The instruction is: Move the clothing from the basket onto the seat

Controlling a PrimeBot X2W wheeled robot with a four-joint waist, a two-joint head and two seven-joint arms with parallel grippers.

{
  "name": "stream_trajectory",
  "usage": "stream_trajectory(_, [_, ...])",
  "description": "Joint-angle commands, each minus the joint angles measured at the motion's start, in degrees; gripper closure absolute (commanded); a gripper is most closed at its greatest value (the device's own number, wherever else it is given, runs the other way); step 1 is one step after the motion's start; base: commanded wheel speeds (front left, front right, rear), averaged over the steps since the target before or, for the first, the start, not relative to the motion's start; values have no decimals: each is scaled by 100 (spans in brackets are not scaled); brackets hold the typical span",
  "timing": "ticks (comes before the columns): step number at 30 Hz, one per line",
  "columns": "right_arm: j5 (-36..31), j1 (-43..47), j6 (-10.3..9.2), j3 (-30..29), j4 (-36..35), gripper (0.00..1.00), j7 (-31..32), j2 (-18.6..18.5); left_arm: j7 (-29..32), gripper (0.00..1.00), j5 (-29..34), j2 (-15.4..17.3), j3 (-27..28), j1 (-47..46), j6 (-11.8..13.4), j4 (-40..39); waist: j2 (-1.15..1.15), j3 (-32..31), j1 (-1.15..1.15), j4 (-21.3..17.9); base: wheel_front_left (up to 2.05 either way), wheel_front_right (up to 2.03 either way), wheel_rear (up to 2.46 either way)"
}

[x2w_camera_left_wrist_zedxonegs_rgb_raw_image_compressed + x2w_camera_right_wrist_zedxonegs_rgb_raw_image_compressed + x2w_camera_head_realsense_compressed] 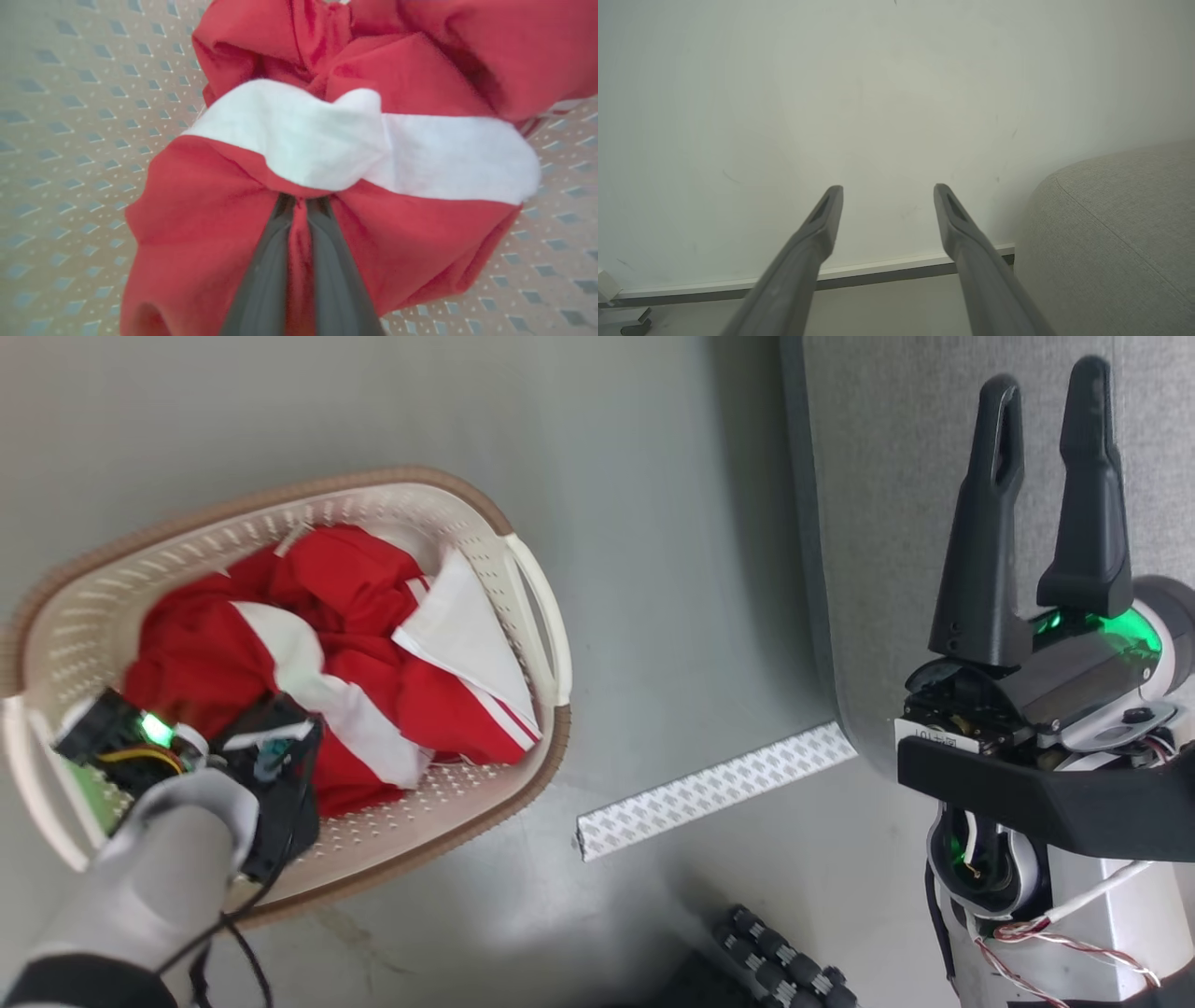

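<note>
**Risks, as I judge them.**
- Left gripper (301, 210): clamped on a thin red fold of the clothing (373, 644). So slim a pinch may slip on the lift, or drag the whole tangled heap along.
- Basket (373, 481): probably light plastic, so snagged cloth could tip it.
- Floor (653, 569), between basket and seat (896, 476): trailing fabric may drop there during my carry.
- Right gripper (1044, 383): fingers spread, holding nothing, raised before the seat's edge. It may obstruct the delivery.

**Position.**
- Clothing: crumpled inside the basket, at the head view's left. The left fingers enter it from the near side, and the pinched fold sits just below a white band.
- Seat: far right, well apart from the basket.
</note>
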Motion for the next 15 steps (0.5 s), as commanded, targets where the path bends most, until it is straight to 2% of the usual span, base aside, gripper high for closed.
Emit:
stream_trajectory(1, [-10,89,4,-19,20,0,-8,11,-38,100,-48,14,26,146,-12,-55,0,-203,1,164,0,0,0])
stream_trajectory(6, [-124,213,4,-127,188,0,-8,10,-94,100,-483,-67,202,632,-72,-884,0,-622,1,478,0,0,0])
stream_trajectory(15, [-691,554,4,-157,559,0,-8,5,-90,100,-1117,-69,442,1724,45,-2641,0,-1515,1,994,0,0,0])
